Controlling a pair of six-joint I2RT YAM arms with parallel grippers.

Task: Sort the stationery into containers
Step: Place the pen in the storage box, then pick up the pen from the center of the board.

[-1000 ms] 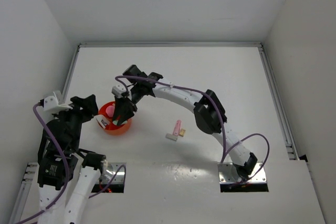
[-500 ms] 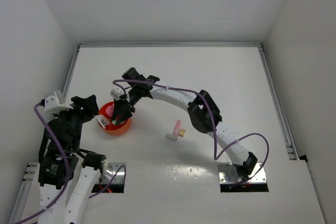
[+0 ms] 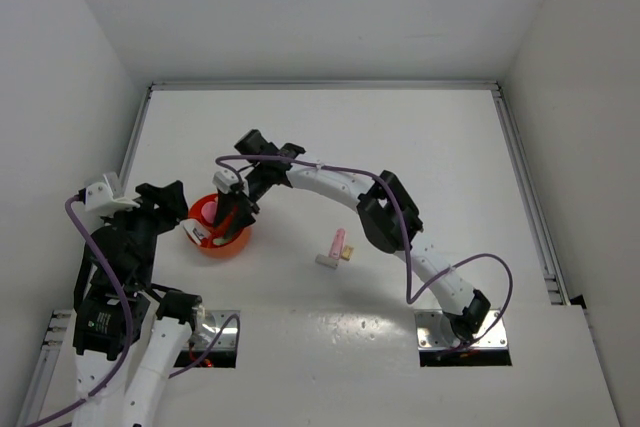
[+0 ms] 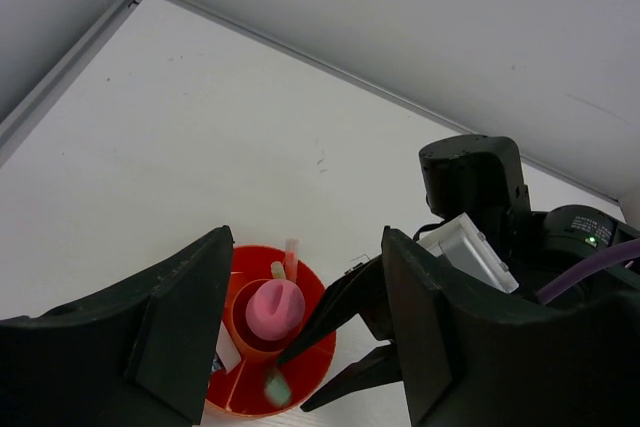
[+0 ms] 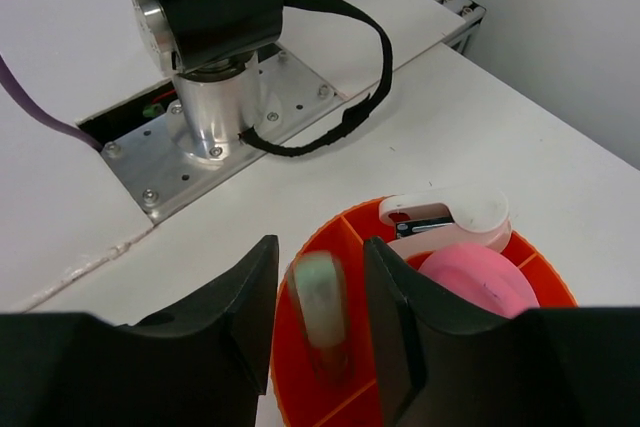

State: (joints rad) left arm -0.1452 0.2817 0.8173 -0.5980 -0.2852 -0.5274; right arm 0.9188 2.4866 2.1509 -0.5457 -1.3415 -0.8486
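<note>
The round orange bowl (image 3: 236,245) with inner dividers stands left of centre. My right gripper (image 3: 232,215) hangs over its near side, jaws open (image 5: 320,257). A mint-green marker (image 5: 322,312) is blurred between the jaws, touching neither, inside an outer compartment of the bowl (image 5: 340,222). It also shows in the left wrist view (image 4: 277,387). A pink-capped tube (image 4: 272,309) stands in the centre cup. My left gripper (image 3: 168,205) is open and empty beside the bowl (image 4: 262,250).
A pink marker (image 3: 337,243), a white eraser (image 3: 326,261) and a small yellow eraser (image 3: 347,253) lie together on the table right of the bowl. A white item with a black label (image 5: 440,217) and thin pens (image 4: 290,257) are in the bowl.
My right gripper has shifted slightly left and lower over the bowl. The left arm has not moved.
</note>
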